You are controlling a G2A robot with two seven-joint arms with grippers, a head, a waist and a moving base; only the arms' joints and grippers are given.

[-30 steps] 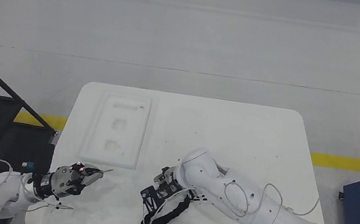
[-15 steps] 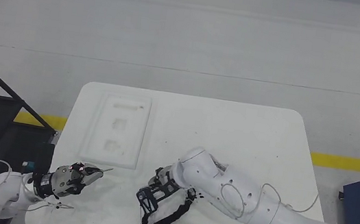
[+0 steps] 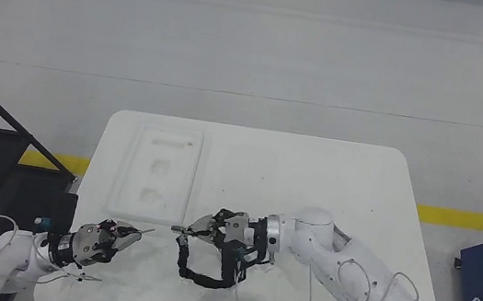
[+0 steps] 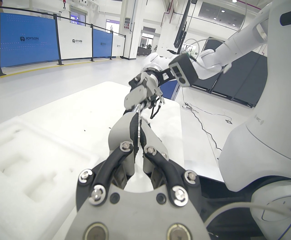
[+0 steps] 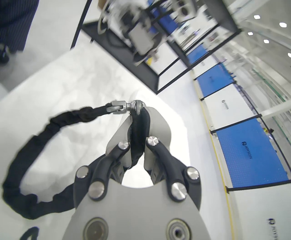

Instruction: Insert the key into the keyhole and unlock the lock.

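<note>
— Where is the thin silver metal key [image 4: 139, 118]?
— Pinched in the left gripper [image 3: 126, 234], closed on it, tip pointing across the white table [image 3: 330, 182].
— And the lock?
— The right gripper [image 3: 202, 230] clamps the black fabric-sleeved cable lock [image 5: 56, 122], near the key tip, not touching. The keyhole cannot be made out; the blade likely needs squaring to it before pushing.

Table [image 3: 348, 184]: white, rounded corners;
Foam tray [image 3: 136, 187]: white, recessed, flat on the table's left part;
Floor line [image 3: 471, 220]: yellow, at both sides of the table;
Barriers [image 4: 21, 51]: blue and white panels, well apart
</note>
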